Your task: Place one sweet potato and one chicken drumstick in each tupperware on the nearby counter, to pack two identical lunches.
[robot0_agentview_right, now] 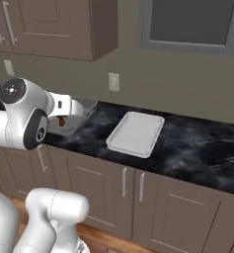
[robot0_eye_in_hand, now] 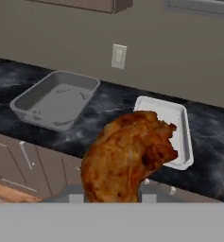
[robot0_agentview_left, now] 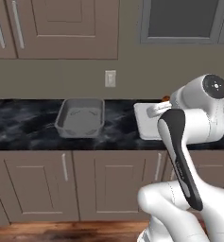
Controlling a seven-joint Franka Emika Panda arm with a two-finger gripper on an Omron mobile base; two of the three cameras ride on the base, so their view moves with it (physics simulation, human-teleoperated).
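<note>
Roasted brown and glistening, a chicken drumstick (robot0_eye_in_hand: 127,158) looms at the bottom of the hand view, clamped in the gripper (robot0_eye_in_hand: 114,196), whose jaws stand nearly closed around its lower end; the fingertips show on either side of the meat. From the right base view the same drumstick shows as a small reddish-brown shape (robot0_agentview_right: 62,121) hanging under the white hand, above the counter's front edge.

Beyond the meat lies the black marble-look counter (robot0_eye_in_hand: 108,113), veined in white and running the width of the view. Two tupperwares sit on it, well apart, with bare stone between them. The deep grey tub (robot0_eye_in_hand: 56,99) is on the left, its rim set back from the counter's front edge and nothing visible inside. The shallower whitish tray (robot0_eye_in_hand: 172,125) sits to the right, its near rim close to the counter's front edge, partly hidden by the drumstick in the hand view.

In the left base view, the tub (robot0_agentview_left: 80,117) and tray (robot0_agentview_left: 146,120) stand side by side, the arm's white wrist and hand covering part of the tray. A wall outlet (robot0_agentview_left: 110,78) sits on the backsplash above them, and taupe cabinets (robot0_agentview_left: 61,175) with silver bar handles run below.
</note>
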